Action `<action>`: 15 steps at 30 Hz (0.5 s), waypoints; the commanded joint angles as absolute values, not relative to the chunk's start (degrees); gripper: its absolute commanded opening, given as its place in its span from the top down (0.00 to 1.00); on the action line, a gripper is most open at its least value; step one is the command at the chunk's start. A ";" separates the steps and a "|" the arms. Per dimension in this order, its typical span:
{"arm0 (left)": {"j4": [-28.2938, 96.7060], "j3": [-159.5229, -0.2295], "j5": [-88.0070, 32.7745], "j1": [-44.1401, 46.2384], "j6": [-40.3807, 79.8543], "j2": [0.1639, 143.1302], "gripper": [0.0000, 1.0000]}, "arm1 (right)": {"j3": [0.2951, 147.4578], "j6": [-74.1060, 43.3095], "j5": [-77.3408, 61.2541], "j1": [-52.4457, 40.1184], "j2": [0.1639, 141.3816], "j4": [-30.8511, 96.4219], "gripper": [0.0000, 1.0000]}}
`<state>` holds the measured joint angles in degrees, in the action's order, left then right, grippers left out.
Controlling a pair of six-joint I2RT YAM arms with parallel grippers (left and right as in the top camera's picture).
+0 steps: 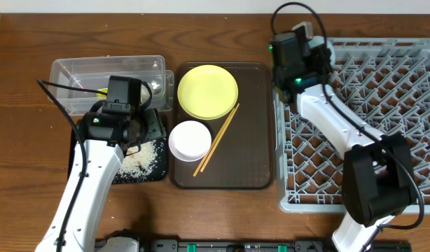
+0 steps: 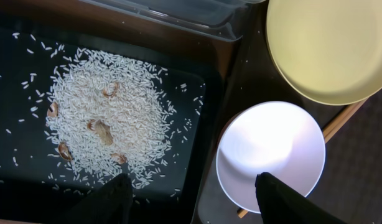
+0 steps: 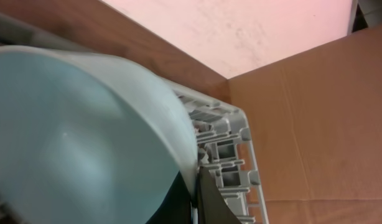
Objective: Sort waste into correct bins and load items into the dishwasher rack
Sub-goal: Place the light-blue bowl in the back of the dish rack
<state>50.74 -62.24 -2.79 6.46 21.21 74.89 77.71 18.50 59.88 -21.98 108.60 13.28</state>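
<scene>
My left gripper (image 2: 194, 199) is open and empty, hovering over the shallow black tray (image 2: 17, 74), which holds a pile of white rice grains (image 2: 116, 106). In the overhead view the left gripper (image 1: 146, 130) is above that tray (image 1: 155, 171). The white bowl (image 1: 190, 140), the yellow plate (image 1: 208, 91) and the chopsticks (image 1: 216, 140) lie to its right. My right gripper (image 3: 194, 186) is shut on the rim of the light blue bowl (image 3: 73, 137), at the far left corner of the grey rack (image 1: 362, 119). The yellow-green wrapper (image 1: 103, 91) lies in the clear tub (image 1: 75, 70).
The plate, white bowl and chopsticks rest on the dark brown serving tray (image 1: 253, 126) between the bins and the rack. Small brown bits lie among the rice (image 2: 104, 132). The rack's corner (image 3: 228, 143) stands by a cardboard wall (image 3: 303, 124).
</scene>
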 commanded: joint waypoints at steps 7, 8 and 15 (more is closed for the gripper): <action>50.72 -62.06 -2.11 6.28 21.76 75.24 0.33 | 77.97 4.86 59.57 -25.45 109.60 24.97 0.88; 50.72 -62.06 -2.11 6.28 21.76 75.24 0.33 | 77.97 3.79 59.51 -25.74 109.49 26.04 0.81; 50.72 -62.06 -2.11 6.28 21.74 75.24 0.33 | 78.00 2.17 52.27 -26.37 103.50 29.26 0.50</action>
